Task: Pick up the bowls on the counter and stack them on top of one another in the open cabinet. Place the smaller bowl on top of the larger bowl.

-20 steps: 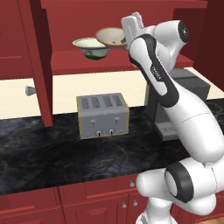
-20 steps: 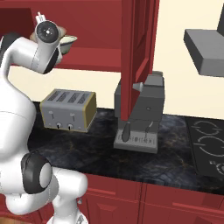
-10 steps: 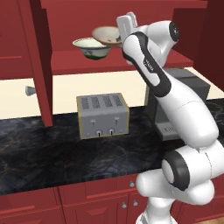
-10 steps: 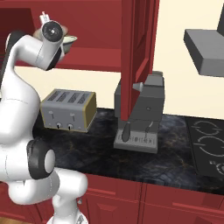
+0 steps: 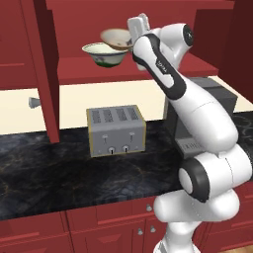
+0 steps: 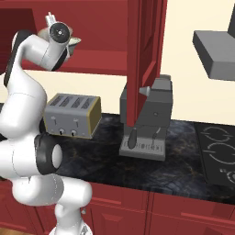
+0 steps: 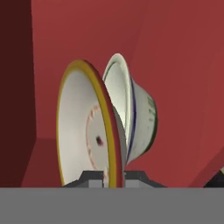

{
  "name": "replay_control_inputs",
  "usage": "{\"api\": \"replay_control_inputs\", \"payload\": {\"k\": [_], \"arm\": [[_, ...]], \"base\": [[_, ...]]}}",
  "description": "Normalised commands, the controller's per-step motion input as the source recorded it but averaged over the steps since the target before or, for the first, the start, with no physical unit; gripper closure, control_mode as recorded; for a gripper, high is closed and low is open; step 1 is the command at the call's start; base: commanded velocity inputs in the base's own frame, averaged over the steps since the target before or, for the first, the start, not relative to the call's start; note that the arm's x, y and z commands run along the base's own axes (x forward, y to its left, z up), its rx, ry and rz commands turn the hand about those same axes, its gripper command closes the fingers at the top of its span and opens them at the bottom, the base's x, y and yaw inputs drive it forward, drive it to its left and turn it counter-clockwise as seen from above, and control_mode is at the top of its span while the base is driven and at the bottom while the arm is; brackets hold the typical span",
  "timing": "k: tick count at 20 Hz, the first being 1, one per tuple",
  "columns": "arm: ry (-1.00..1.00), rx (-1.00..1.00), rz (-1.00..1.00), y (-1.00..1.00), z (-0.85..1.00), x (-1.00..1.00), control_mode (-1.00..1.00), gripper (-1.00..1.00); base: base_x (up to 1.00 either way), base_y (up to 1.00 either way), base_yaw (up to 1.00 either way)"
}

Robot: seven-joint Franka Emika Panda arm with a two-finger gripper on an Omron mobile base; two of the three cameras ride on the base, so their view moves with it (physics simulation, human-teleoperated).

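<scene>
smaller bowl (image 7: 85, 135): pinched by its tan-yellow rim between the gripper (image 7: 114, 176) fingertips, so the jaws are clamped on it. In the left base view it hangs tilted (image 5: 116, 38) up at cabinet height, not resting on anything I can make out.

larger bowl (image 5: 104, 54): already in the open cabinet (image 5: 89, 69), sitting on the red shelf, green marking showing on its outside. In the hand view it's just behind the small one (image 7: 136, 118), rims close or overlapping; can't tell if they touch.

gripper: up by the cabinet opening, the white arm reaching over the counter (image 5: 59, 168). From the right base view the hand (image 6: 58, 33) blocks most of both bowls.

progress guess: big bowl is done, small one is mid-carry and not stacked yet.

what could go wrong: honestly the rim-only pinch looks sketchy. The bowl is tipped, so letting go now would probably drop it edge-first and slide it off. Coming in too low could shove the big bowl back or off the shelf.

below: toaster (image 5: 115, 130) sits right under the shelf, coffee machine (image 6: 148, 119) beside it, so anything that falls lands there.
</scene>
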Motion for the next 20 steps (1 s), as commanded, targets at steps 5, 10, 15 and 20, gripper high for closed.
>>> {"api": "replay_control_inputs", "payload": {"k": [5, 10, 15, 20], "arm": [[0.0, 0.02, 0.01, 0.08, -0.04, 0.32, -1.0, 1.0], [0.01, 0.0, 0.01, 0.11, -0.04, 0.34, -1.0, 1.0], [0.0, 0.0, 0.0, 0.11, 0.0, 0.35, -1.0, 1.0], [0.04, 0.0, 0.0, 0.09, -0.02, 0.29, -1.0, 1.0]], "base": [[0.0, 0.0, 0.0], [0.0, 0.0, 0.0], [0.0, 0.0, 0.0], [0.0, 0.0, 0.0]]}}
